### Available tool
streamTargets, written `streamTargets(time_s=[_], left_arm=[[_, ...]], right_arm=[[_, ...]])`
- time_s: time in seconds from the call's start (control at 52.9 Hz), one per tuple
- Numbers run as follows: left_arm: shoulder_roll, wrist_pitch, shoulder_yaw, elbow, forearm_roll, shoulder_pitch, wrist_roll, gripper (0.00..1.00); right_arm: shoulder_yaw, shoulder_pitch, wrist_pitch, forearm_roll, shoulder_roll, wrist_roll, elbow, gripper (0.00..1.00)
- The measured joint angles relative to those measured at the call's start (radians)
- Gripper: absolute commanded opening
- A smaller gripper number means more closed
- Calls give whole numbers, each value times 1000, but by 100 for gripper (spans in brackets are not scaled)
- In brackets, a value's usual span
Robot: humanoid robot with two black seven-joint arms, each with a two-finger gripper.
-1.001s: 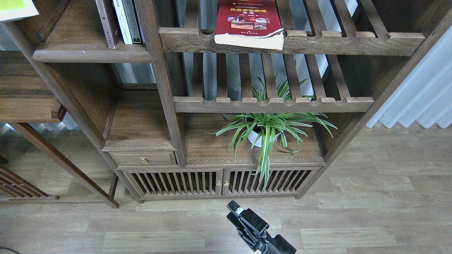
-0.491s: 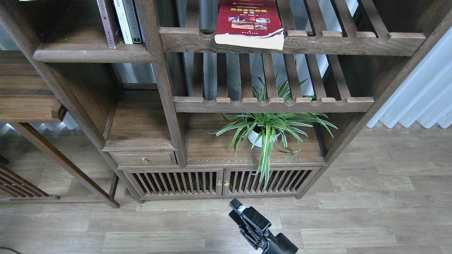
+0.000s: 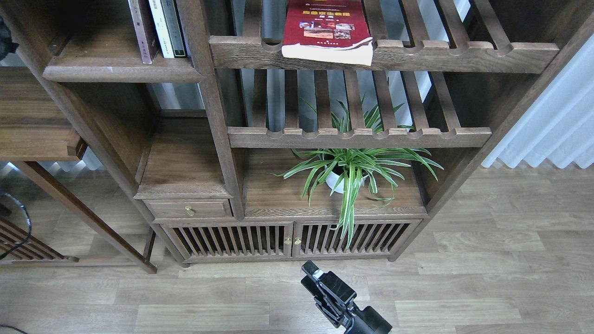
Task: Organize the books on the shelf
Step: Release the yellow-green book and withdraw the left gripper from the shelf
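The red book with small photos [image 3: 325,28] lies flat on the top slatted rack [image 3: 464,51], its pages overhanging the notched front rail. On the solid dark-brown shelf [image 3: 123,69] at the upper left, a dark maroon book [image 3: 141,30] stands upright next to a white-spined book [image 3: 160,28] and a dark-spined one. The pale yellow-green book is out of view. My right gripper [image 3: 320,283] hangs low over the floor in front of the cabinet, dark and seen lengthwise from above, holding nothing that I can see. Only a dark part [image 3: 3,39] shows at the upper left edge; the left gripper is out of view.
A potted spider plant [image 3: 348,171] stands on the lower board under a second slatted rack [image 3: 357,137]. Below are a small drawer [image 3: 188,209] and slatted cabinet doors [image 3: 287,239]. A black cable [image 3: 21,222] hangs at the left edge. A white curtain [image 3: 552,125] is at the right.
The pale yellow-green book at the top left corner has left the view. A dark part and a black cable now show at the left edge. My right gripper shifted slightly right.
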Motion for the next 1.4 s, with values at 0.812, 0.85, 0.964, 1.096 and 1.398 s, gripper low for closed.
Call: streamTargets(time_s=[0.812,0.85,0.964,1.096,1.398], left_arm=[[-129,0,129,273,-75,-148,-276,2],[-132,0,132,279,-80,-148,-284,2],[-140,0,148,301,-95,-148,-290,2],[-145,0,173,346,-112,-158,-291,2],[-173,0,289,439,-134,-219,-292,0]], right_arm=[[0,0,0,0,0,0,4,69],[0,0,0,0,0,0,4,69],[0,0,0,0,0,0,5,69],[0,0,0,0,0,0,5,69],[2,0,0,0,0,0,5,71]])
